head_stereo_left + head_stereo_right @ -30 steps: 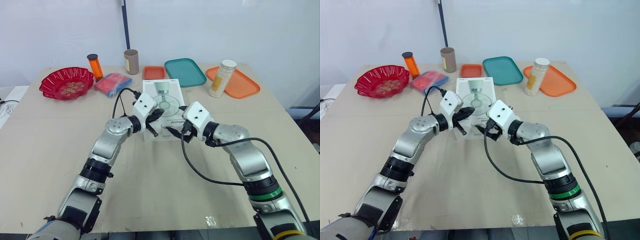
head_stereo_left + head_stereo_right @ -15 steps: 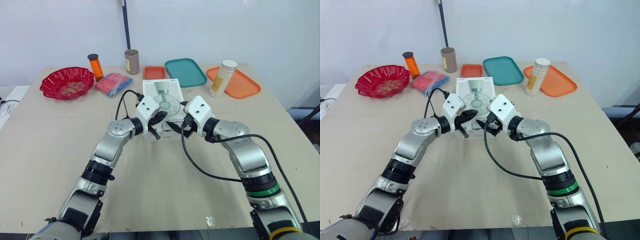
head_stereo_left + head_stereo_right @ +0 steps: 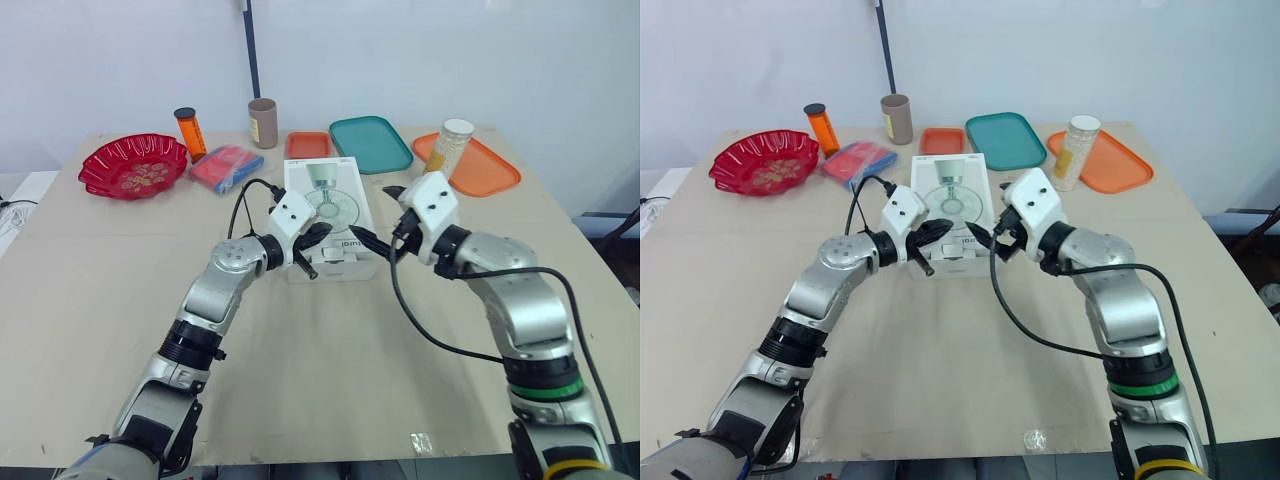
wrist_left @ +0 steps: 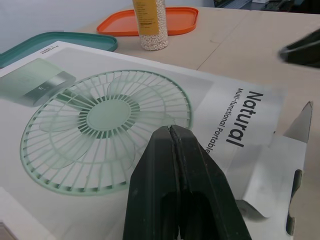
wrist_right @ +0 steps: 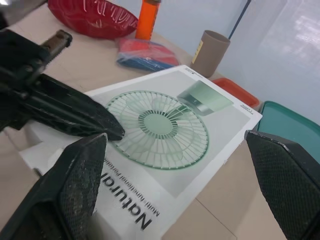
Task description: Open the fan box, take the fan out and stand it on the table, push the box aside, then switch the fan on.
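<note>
Just backed right tool (image 3: 368, 210), released wide, off fan box (image 3: 330, 205); left tool (image 3: 320, 232) clenched empty on its top; leaves end flap (image 4: 280, 150) ahead loose, opening underway.

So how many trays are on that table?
3: a small red-orange tray behind the white fan box, a larger teal tray beside it, an orange tray farthest right. None seems hidden.

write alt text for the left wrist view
The left gripper, pressed shut, sits over the white fan box printed with a green fan. The box's end flap is open; a jar and an orange tray are beyond.
</note>
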`<state>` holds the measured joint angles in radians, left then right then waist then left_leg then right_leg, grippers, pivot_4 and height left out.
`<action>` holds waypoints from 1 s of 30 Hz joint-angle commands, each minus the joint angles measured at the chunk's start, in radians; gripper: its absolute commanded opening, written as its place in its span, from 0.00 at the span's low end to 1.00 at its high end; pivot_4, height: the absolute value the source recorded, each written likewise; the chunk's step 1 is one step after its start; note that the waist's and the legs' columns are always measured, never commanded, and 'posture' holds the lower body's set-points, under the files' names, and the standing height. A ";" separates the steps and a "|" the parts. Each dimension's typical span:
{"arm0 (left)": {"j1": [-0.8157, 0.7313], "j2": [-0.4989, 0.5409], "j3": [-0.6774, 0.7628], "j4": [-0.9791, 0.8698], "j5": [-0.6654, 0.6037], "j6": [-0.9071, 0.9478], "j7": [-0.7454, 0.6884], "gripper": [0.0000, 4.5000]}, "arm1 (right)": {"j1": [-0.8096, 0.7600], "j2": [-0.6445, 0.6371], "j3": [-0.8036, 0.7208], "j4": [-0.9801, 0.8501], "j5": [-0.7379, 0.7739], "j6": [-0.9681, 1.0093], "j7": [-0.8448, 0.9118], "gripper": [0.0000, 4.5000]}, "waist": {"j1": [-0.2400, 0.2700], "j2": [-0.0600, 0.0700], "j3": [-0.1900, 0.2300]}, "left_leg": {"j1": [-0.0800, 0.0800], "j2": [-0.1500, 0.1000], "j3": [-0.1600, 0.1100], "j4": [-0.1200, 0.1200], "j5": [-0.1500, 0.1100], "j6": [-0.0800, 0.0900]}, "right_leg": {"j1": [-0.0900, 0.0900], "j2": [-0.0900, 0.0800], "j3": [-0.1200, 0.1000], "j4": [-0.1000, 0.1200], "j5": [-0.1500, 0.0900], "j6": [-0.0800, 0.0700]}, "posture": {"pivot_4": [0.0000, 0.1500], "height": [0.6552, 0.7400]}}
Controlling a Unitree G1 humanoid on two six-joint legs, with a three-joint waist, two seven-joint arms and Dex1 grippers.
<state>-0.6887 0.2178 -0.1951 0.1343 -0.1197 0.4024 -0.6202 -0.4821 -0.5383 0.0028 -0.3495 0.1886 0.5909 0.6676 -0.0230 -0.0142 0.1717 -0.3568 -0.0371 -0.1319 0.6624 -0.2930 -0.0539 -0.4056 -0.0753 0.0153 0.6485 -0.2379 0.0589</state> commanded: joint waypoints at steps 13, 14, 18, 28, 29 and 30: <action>0.006 0.072 0.038 -0.097 -0.028 0.093 -0.009 0.01 | 0.167 -0.107 0.068 0.001 -0.005 -0.186 0.117 1.00 | -0.010 0.000 0.000 | 0.000 0.001 0.001 0.000 0.000 -0.001 | 0.000 0.001 0.001 0.000 0.000 0.000 | 1.00 1.00; 0.007 0.075 0.040 -0.105 -0.030 0.101 -0.008 0.01 | 0.162 -0.104 0.075 0.010 -0.005 -0.191 0.119 1.00 | -0.010 0.000 0.000 | 0.000 0.001 0.001 0.000 0.001 -0.002 | 0.000 0.001 0.001 0.000 0.000 0.000 | 1.00 1.00; 0.009 0.087 0.050 -0.138 -0.041 0.135 -0.002 0.01 | 0.157 -0.096 0.102 0.024 -0.009 -0.206 0.129 1.00 | -0.009 -0.001 0.000 | 0.000 0.001 0.001 0.000 0.002 -0.003 | -0.001 0.001 0.001 0.000 0.000 0.000 | 1.00 1.00; 0.028 0.100 0.054 -0.163 -0.049 0.169 0.012 0.01 | 0.187 -0.106 0.107 -0.007 0.001 -0.200 0.139 1.00 | -0.008 -0.001 0.000 | 0.000 0.001 0.001 0.000 0.002 -0.004 | -0.001 0.001 0.001 0.000 0.000 0.000 | 1.00 1.00; 0.028 0.098 0.052 -0.156 -0.048 0.165 0.013 0.01 | 0.190 -0.109 0.104 -0.012 0.003 -0.197 0.140 1.00 | -0.008 -0.001 0.000 | -0.001 0.001 0.001 0.000 0.002 -0.004 | -0.001 0.001 0.001 0.000 0.000 0.000 | 1.00 1.00; 0.029 0.096 0.049 -0.151 -0.045 0.160 0.014 0.01 | 0.193 -0.110 0.103 -0.017 0.004 -0.195 0.141 1.00 | -0.007 -0.001 0.000 | -0.001 0.001 0.001 0.000 0.002 -0.004 | -0.001 0.001 0.001 0.000 0.000 0.000 | 1.00 1.00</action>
<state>-0.6560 0.3119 -0.1569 0.0093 -0.1640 0.5749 -0.6128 -0.2856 -0.6388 0.1226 -0.3193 0.1819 0.3990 0.8039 -0.0298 -0.0148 0.1721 -0.3577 -0.0365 -0.1311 0.6626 -0.2908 -0.0579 -0.4068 -0.0747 0.0162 0.6486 -0.2379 0.0591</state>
